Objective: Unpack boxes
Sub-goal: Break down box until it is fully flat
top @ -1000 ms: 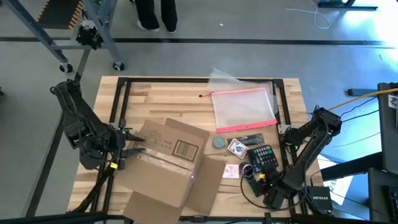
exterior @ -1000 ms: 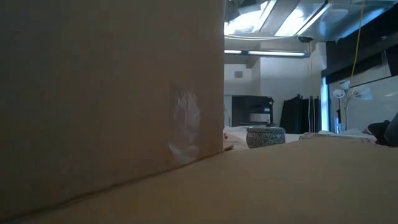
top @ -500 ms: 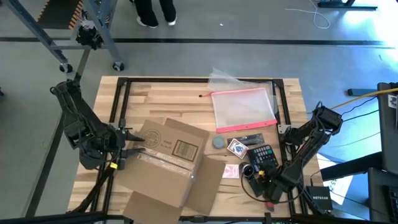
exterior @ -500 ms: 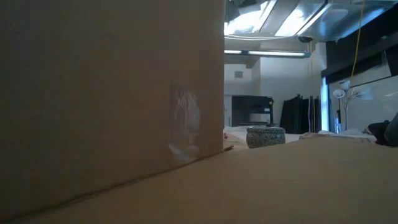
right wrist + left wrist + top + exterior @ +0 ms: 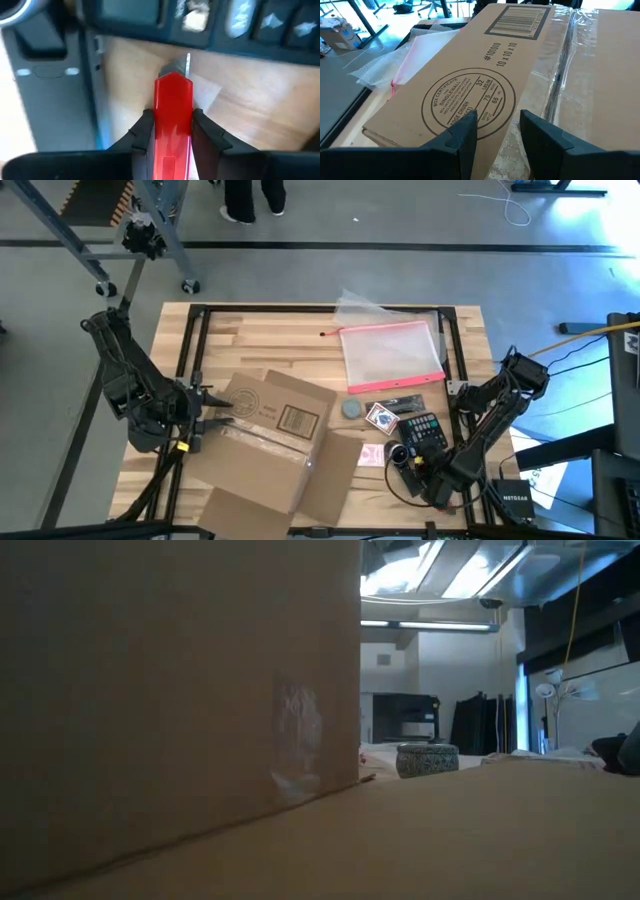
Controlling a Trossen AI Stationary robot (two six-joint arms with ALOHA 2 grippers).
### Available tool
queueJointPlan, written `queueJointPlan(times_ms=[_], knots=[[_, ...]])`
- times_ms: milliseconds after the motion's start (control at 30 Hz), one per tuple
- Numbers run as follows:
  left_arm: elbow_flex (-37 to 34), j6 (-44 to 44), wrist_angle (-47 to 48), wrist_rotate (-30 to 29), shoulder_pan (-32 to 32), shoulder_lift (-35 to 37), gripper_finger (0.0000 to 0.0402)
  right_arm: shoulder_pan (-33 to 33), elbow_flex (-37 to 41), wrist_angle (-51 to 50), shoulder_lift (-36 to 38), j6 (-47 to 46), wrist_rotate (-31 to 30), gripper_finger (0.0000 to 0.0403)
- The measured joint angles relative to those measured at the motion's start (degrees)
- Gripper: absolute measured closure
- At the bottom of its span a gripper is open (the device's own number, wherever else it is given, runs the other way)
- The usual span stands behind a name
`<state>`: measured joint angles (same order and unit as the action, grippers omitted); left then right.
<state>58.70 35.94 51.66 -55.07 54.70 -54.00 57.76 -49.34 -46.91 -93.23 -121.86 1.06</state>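
While the left gripper [image 5: 495, 131] stood open at the cardboard box [image 5: 270, 442], the right gripper [image 5: 172, 125] clamped a red cutter [image 5: 172, 107]. The box looked stiff and light; its taped seam seemed the spot to cut.

The box [image 5: 268, 442] is matt brown corrugated cardboard sealed with glossy clear tape [image 5: 565, 60], on a smooth wooden table [image 5: 270, 340] beside a shiny clear plastic pouch [image 5: 392, 352].
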Motion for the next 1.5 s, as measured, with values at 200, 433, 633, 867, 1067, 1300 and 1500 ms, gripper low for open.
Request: queueJointPlan(times_ms=[200, 433, 633, 867, 1067, 1300, 1500], knots=[[0.0, -0.5, 0.0, 0.0, 0.0, 0.0, 0.0261, 0.0, -9.9, -11.2, 0.1, 4.1, 0.0, 0.0335], [0.0, -1.5, -0.1, 0.0, 0.0, 0.0, 0.0261, 0.0, -23.1, -22.9, 0.2, 8.2, -4.1, 0.0402], [0.0, -1.2, -0.1, 0.0, 0.0, 0.0, 0.0261, 0.0, -25.6, -23.8, 0.3, 5.7, -4.5, 0.0358], [0.0, -0.1, -0.1, 0.0, 0.0, 0.0, 0.0261, 0.7, -18.7, -17.1, 0.3, -1.5, 3.1, 0.0255], [0.0, 0.4, -0.1, 0.0, 0.0, 0.0, 0.0261, 3.2, -10.2, -5.4, 0.3, -6.4, 6.5, 0.0191], [0.0, 1.3, -0.1, 0.0, 0.0, 0.0, 0.0261, 4.3, -1.3, 5.9, 0.4, -10.2, 6.3, 0.0185], [0.0, 2.4, -0.1, 0.0, 0.0, 0.0, 0.0261, 3.7, 1.6, 9.6, 0.4, -7.6, 7.7, 0.0203]])
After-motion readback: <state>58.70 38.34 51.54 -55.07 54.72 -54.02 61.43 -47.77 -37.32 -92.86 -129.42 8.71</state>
